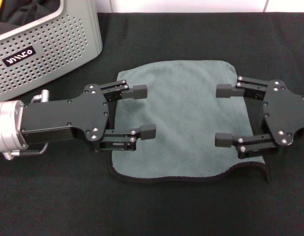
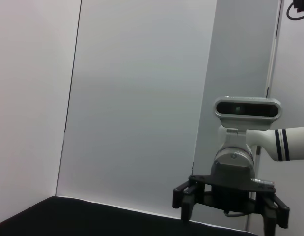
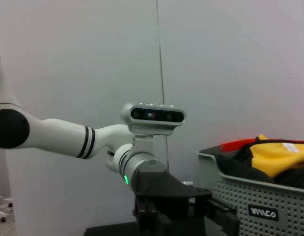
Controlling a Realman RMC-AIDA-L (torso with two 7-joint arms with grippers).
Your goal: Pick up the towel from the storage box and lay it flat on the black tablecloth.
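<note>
Towel [image 1: 186, 118] flat, grey-green side up, on the black tablecloth [image 1: 152, 211]. Left tool [image 1: 144, 110] and right tool [image 1: 220, 115] wide open over its two side edges, holding nothing. Farther back, storage box [image 1: 53, 49].

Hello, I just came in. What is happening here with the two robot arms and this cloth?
A two-armed robot is spreading the towel on the black tablecloth. The towel lies grey-green side up and nearly flat; only its near edge is a little wavy. The left gripper and the right gripper are over opposite sides of the towel, both with jaws open and holding nothing. The storage box stands at the far left corner, with other fabric inside.
</note>
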